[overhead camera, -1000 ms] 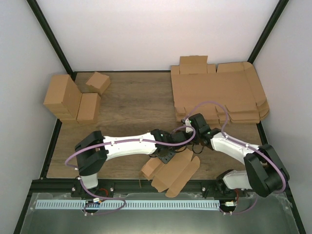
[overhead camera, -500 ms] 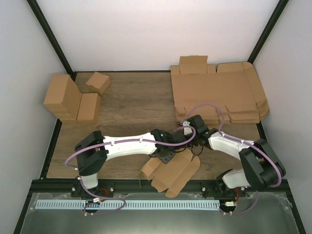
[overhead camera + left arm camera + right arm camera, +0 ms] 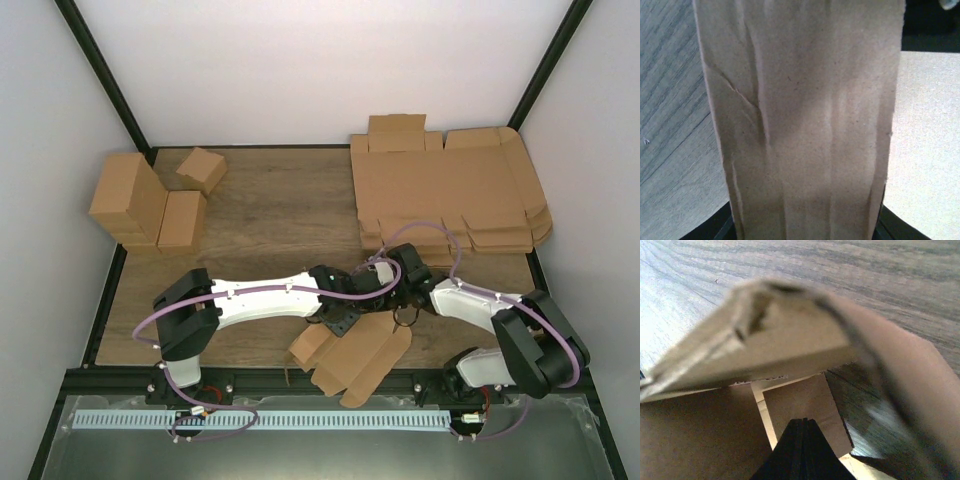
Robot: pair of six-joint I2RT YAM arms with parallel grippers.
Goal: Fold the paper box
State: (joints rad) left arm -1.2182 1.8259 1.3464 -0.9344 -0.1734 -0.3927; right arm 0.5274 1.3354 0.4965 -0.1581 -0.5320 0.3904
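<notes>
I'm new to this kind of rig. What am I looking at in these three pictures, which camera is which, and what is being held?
These are two white robot arms, the left arm and the right arm, bolted at the near edge of a table. The wide picture looks down from above and behind them. Each close-up comes from a camera on one wrist. On the table lie a pile of flat sheets far right, folded boxes far left, and one part-folded box near the arms. The left fingers grip that box, and its cardboard fills the left wrist picture. The right fingers are shut, holding nothing, right by its flaps.
</notes>
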